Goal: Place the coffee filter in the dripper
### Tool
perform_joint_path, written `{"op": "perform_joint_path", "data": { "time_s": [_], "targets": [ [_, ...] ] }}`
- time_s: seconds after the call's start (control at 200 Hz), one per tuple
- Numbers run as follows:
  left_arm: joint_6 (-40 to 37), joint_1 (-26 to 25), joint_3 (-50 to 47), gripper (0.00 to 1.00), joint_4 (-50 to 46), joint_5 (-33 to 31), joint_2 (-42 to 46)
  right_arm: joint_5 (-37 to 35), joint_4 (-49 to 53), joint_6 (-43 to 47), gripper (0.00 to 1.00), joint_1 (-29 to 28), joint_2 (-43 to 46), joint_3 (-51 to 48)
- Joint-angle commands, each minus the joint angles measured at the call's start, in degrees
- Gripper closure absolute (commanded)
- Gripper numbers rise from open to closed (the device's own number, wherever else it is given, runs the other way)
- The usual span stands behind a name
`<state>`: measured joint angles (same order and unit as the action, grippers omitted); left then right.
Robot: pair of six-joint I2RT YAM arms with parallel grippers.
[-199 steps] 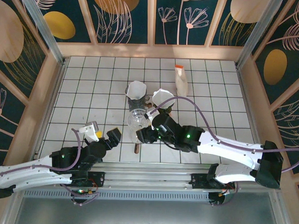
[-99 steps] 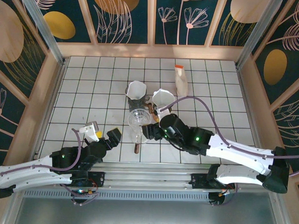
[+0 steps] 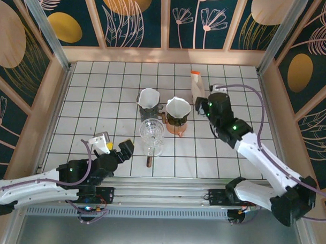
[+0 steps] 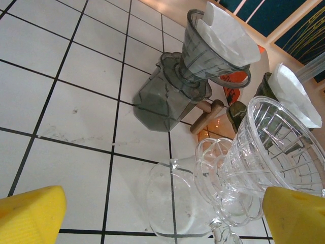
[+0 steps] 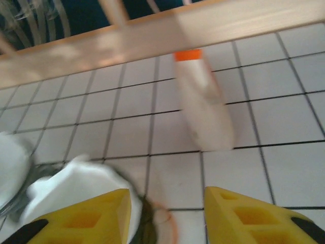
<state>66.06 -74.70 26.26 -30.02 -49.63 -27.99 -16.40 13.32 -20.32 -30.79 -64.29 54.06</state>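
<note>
**Coffee filter seated in dripper; left gripper open, right gripper closing**

Coffee filter (image 3: pixel 177 105) sits as a white paper cone inside the dripper (image 3: pixel 176 119). The dripper stands on an orange-brown base near the middle of the tiled table (image 3: pixel 99 98). In the right wrist view the filter (image 5: pixel 76 185) appears blurred at lower left.

Right gripper (image 3: pixel 201 107) hangs just right of the dripper, between it and the white bottle (image 3: pixel 197 88) with an orange cap. Its yellow fingers (image 5: pixel 249 216) are closing with nothing between them. The bottle (image 5: pixel 203 112) stands beyond them, near the wooden wall.

Left gripper (image 3: pixel 124 148) lies low at the near left, pointing toward the clear glass dripper (image 3: pixel 152 128). Its fingers (image 4: pixel 30 213) are wide apart and hold nothing. Ahead of them the glass dripper (image 4: pixel 269 137) stands on a clear carafe (image 4: pixel 177 208). Beyond that, a grey dripper (image 4: pixel 203 56) holds a second filter (image 4: pixel 226 35).
</note>
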Motion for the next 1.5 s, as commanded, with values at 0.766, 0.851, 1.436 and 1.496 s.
{"op": "perform_joint_path", "data": {
  "time_s": [0.766,0.851,1.436,1.496],
  "targets": [
    [-1.3,-0.3,4.3,0.01,-1.3,-1.9,-4.3,9.5,0.9,20.1,0.75,12.4,-46.7,32.3],
    [-1.6,-0.3,4.8,0.01,-1.2,-2.0,-5.2,9.2,0.7,20.4,0.75,12.4,-48.0,33.3],
    [-1.5,-0.3,4.8,0.01,-0.6,-1.6,-5.7,6.0,1.5,21.6,0.75,12.4,-54.2,37.5],
    [-1.4,-0.3,4.7,0.01,-0.5,-1.5,-5.7,6.0,1.4,21.7,0.76,12.4,-54.5,37.7]
  ]
}}
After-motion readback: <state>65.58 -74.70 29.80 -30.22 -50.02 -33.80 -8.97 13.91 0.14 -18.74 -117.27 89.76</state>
